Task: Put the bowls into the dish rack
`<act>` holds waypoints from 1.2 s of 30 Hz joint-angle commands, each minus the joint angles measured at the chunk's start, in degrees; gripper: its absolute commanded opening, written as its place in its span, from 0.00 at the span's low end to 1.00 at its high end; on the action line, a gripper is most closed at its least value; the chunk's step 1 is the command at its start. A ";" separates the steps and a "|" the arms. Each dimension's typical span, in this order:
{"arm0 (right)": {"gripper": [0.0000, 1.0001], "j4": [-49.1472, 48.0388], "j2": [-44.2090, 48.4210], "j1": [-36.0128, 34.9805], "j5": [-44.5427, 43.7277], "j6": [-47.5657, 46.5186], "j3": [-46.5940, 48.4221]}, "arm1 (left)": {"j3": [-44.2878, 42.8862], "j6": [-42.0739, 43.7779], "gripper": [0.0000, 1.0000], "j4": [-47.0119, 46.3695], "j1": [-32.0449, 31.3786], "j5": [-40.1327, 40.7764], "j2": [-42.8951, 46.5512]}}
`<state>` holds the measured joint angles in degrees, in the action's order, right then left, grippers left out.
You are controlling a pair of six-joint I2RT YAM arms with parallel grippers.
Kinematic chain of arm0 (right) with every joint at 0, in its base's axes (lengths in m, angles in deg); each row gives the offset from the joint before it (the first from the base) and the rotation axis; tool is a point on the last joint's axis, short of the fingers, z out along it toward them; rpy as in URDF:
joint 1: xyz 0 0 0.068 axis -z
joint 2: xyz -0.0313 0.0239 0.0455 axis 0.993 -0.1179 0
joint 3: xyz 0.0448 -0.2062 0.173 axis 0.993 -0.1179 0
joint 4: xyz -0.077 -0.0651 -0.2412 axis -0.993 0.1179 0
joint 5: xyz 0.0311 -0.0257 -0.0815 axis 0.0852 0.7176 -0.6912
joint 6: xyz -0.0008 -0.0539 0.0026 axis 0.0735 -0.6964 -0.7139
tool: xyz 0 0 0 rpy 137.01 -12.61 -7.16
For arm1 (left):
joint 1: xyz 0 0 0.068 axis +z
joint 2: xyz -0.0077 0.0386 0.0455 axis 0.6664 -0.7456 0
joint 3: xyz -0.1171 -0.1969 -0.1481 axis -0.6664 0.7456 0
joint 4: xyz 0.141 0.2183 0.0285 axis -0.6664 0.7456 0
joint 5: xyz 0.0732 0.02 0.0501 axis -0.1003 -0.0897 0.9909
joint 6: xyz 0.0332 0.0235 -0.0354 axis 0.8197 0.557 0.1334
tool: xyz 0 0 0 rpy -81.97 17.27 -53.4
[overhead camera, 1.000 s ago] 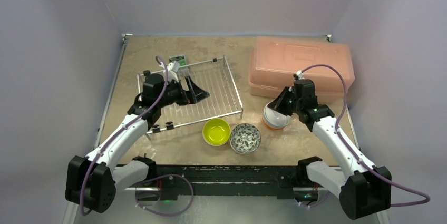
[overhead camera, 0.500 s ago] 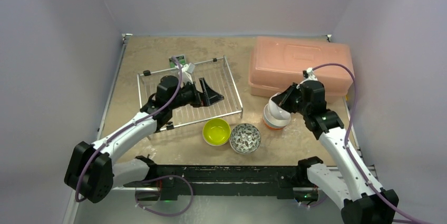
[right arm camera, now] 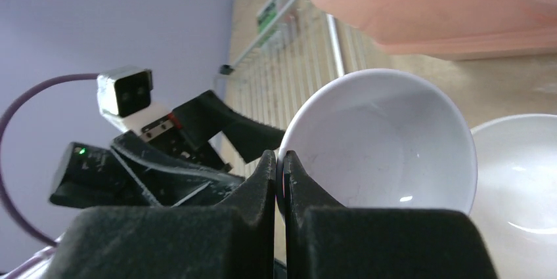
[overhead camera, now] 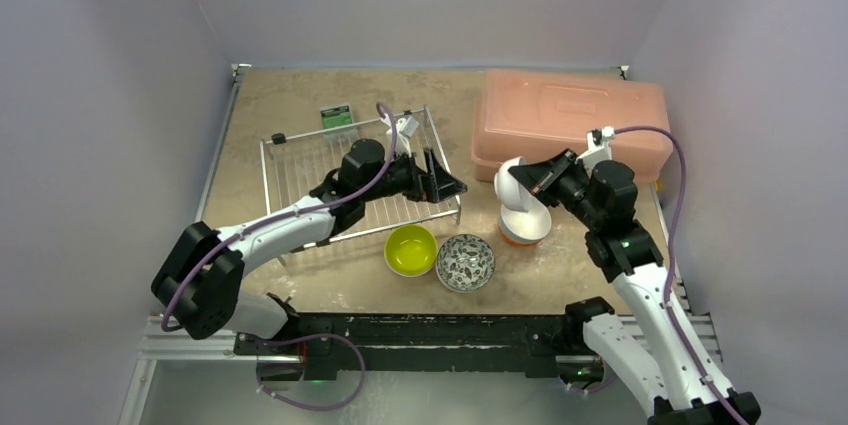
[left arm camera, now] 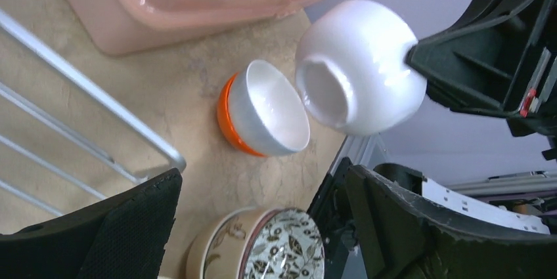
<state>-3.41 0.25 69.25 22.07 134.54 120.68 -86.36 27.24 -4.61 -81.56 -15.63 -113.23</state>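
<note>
- Right gripper (right arm camera: 279, 161): jaws pressed together on the rim of the white bowl (right arm camera: 387, 141), one finger inside and one outside. The bowl hangs tipped on its side, with its mouth toward the right arm and its foot toward the dish rack (overhead camera: 300, 160).
- Left gripper (overhead camera: 440, 177): jaws spread wide and holding nothing. It is poised over the rack's right edge and points at the raised bowl (near it, not touching).
- Dish rack: no bowl shows on its bare wires.
- Orange bowl (left arm camera: 263, 118): upright on the table off the rack's right side, directly beneath the white bowl.
- Lime-green bowl (overhead camera: 411, 250) and patterned bowl (overhead camera: 465, 262): side by side just off the rack's near right corner.
- Pink box (overhead camera: 570, 125): beyond the rack's right side, toward the back.
- Deciding relation: the rack lies to the left of the held bowl, with the open left gripper between them. The right arm has the bowl, but the left arm is nearer the rack, so either a leftward carry or a hand-over looks likely.
</note>
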 commanded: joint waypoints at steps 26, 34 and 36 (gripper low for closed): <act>0.00 -35.21 -53.61 -30.09 3.87 5.31 36.54 | -24.73 17.91 0.98 47.59 0.54 76.83 27.03; 0.00 -35.63 -71.34 -37.40 9.02 13.19 49.85 | -28.53 21.18 0.98 50.57 0.55 73.74 30.21; 0.00 -36.57 -74.11 -37.93 9.98 15.50 51.48 | -29.34 22.43 0.98 51.57 0.54 71.36 30.21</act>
<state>-34.77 -71.03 32.55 28.19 144.58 167.00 -113.03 45.74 44.30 -81.14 58.88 -83.25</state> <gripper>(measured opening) 0.021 0.976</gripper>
